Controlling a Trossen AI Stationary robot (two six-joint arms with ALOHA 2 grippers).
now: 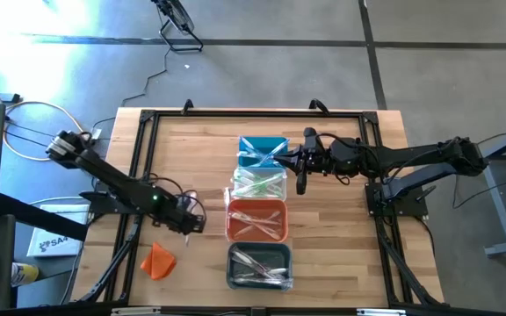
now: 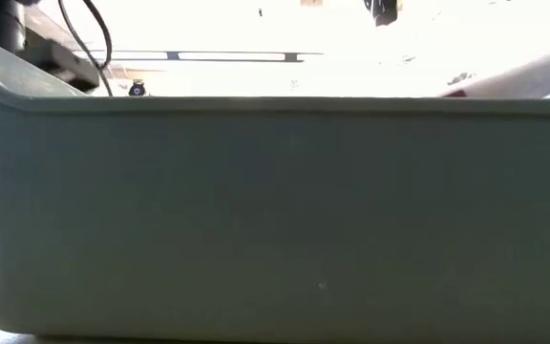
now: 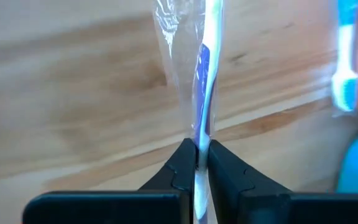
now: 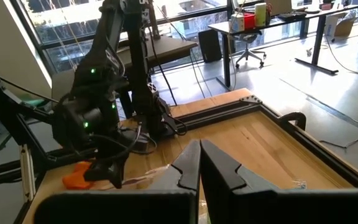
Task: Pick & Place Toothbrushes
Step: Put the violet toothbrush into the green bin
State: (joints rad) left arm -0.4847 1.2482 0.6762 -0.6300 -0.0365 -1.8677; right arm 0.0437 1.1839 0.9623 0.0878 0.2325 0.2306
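My left gripper (image 1: 190, 221) is over the table's left half and points steeply down, shut on a toothbrush (image 3: 205, 62): a white stick with a blue stripe in a clear wrapper. Right of it, four bins stand in a column holding more toothbrushes: teal (image 1: 262, 151), clear (image 1: 257, 184), orange (image 1: 257, 219) and grey (image 1: 260, 266). My right gripper (image 1: 301, 167) waits raised beside the teal and clear bins, shut (image 4: 199, 155) with nothing in it. My left gripper pinches the wrapped toothbrush's handle (image 3: 202, 140) between its two fingertips, wrapper included. The fingers come from above, slanting down, and cross the stick. The brush runs on past the fingertips over the wood; whether its far end touches the table I cannot tell.
A small orange lump (image 1: 158, 261) lies near the table's front left, close to my left gripper. A black frame (image 1: 148, 118) runs round the tabletop. The grey bin's wall (image 2: 275, 220) fills the low view. A blurred light blue shape (image 3: 344, 68) shows beside the held brush.
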